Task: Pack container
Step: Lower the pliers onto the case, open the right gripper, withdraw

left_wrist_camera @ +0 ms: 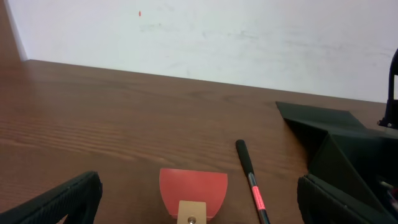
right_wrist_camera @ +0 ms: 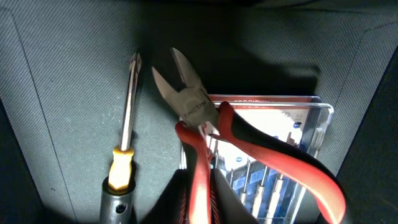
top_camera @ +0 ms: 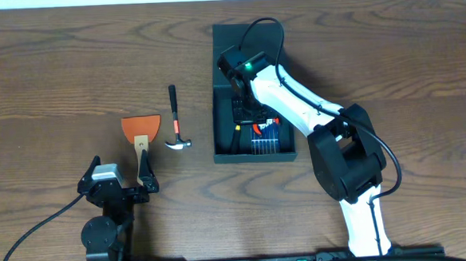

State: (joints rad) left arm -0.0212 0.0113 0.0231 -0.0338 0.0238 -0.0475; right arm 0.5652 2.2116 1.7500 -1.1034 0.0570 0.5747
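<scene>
**A:** Where's the box?

**B:** Container (top_camera: 218, 83) sits right of centre on the table (top_camera: 54, 76), long side running near to far. Lid flap is open, at the far end as far as I can tell. Right gripper (top_camera: 245, 112) is down inside it, over red-handled cutters (right_wrist_camera: 205, 124), a screwdriver (right_wrist_camera: 124, 162) and a clear bit case (right_wrist_camera: 292, 118).

**A:** Jaws?

**B:** Right: can't tell, fingers don't show clearly. Left gripper (top_camera: 120, 178) is spread wide, empty, near left. Scraper (top_camera: 141, 129) lies just beyond it, hammer (top_camera: 175, 127) between scraper and box.

**A:** How will the box handle?

**B:** It's cardboard, so I'd guess light, with flexy walls, and likely to skid on the wood if nudged. Not fragile. To close it, take the flap by its free edge. To shift it, pinch a wall close to a corner, where it's stiffest.
</scene>
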